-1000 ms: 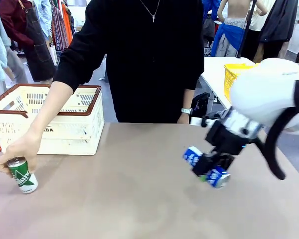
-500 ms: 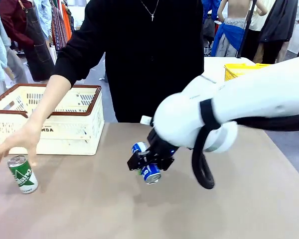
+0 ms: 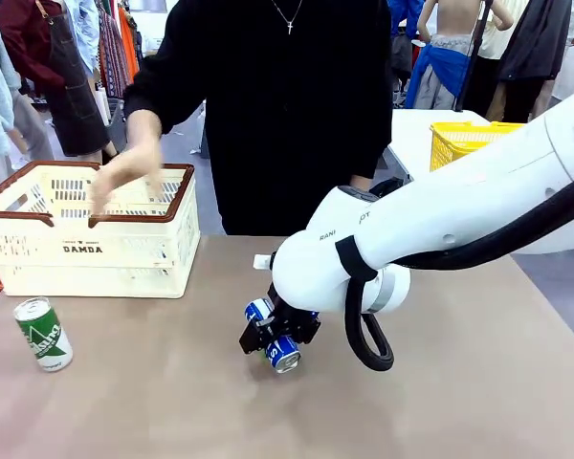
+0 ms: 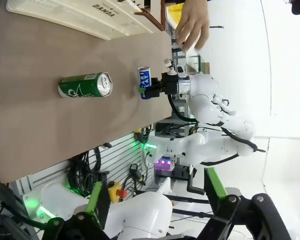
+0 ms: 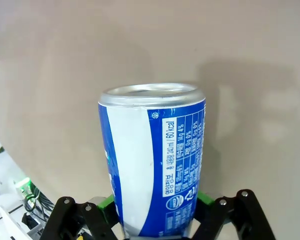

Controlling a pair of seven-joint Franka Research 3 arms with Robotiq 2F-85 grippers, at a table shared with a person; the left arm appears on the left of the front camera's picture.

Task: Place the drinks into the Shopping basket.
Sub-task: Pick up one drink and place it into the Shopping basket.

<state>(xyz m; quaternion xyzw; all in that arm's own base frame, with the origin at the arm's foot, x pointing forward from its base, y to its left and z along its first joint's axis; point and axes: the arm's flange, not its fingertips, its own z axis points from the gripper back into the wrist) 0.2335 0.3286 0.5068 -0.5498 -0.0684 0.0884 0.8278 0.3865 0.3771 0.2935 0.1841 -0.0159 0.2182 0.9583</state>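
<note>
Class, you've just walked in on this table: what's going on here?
The right gripper is shut on a blue drink can, holding it tilted above the middle of the table. A green can stands on the table in front of the cream Shopping basket, with nothing touching it. The person's hand hovers over the basket's rim.

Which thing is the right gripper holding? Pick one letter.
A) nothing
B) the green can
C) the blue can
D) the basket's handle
C: the right gripper is shut on the blue can, while the green can stands apart, untouched.
</note>
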